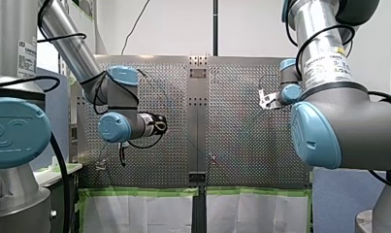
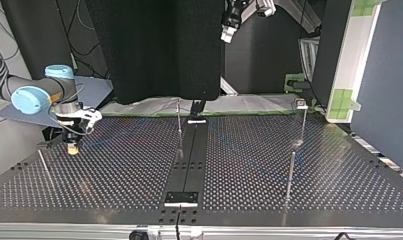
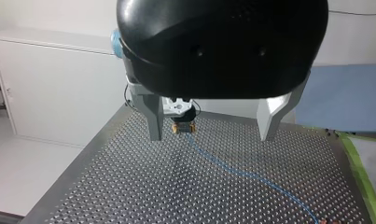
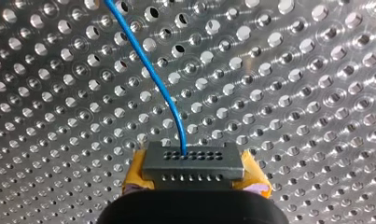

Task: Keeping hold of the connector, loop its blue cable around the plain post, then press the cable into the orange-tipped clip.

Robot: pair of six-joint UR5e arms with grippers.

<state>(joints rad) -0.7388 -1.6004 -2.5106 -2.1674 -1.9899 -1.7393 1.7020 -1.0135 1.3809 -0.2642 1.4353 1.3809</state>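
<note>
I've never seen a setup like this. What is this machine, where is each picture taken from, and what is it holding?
These are two robot arms working over a perforated metal table. The front view looks from behind the arms; the top view faces them from across the table; each wrist view rides on one arm, looking along its hand. My right hand, with yellow pads, is shut on a small grey connector, from which a blue cable trails across the table. My left hand hangs open and empty above the table. A few thin metal posts stand upright on the table.
</note>
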